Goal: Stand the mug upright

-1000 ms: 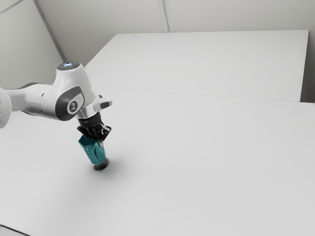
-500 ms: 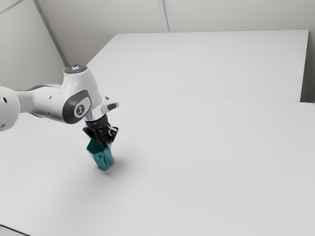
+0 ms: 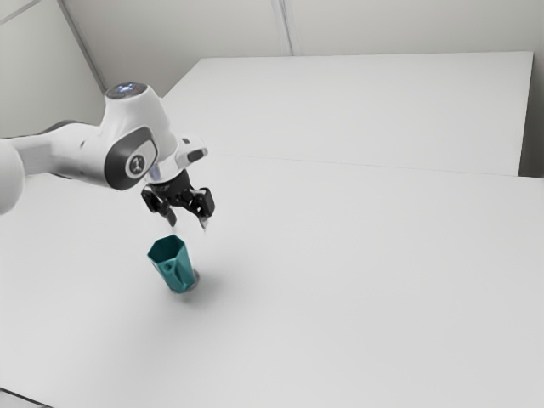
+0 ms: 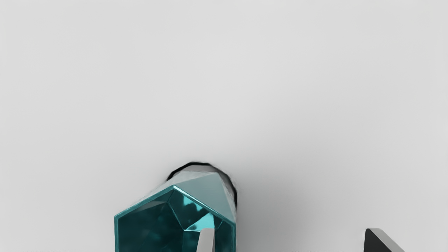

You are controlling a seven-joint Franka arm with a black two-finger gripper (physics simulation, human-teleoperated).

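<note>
The mug [image 3: 172, 268] is standing mouth up on the worktop [image 3: 340, 272], seemingly upright, beneath my widely spread fingers [image 4: 206, 242], so I'm planning a slow, straight retreat upward, allowing no sideways drift that might knock a fingertip against the rim [image 4: 173, 186] and topple it.

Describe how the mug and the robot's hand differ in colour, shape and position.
The mug is teal; the hand is black. The mug has one angular mouth; the hand has two spread fingers. The mug rests on the table; the hand hangs above it.
</note>
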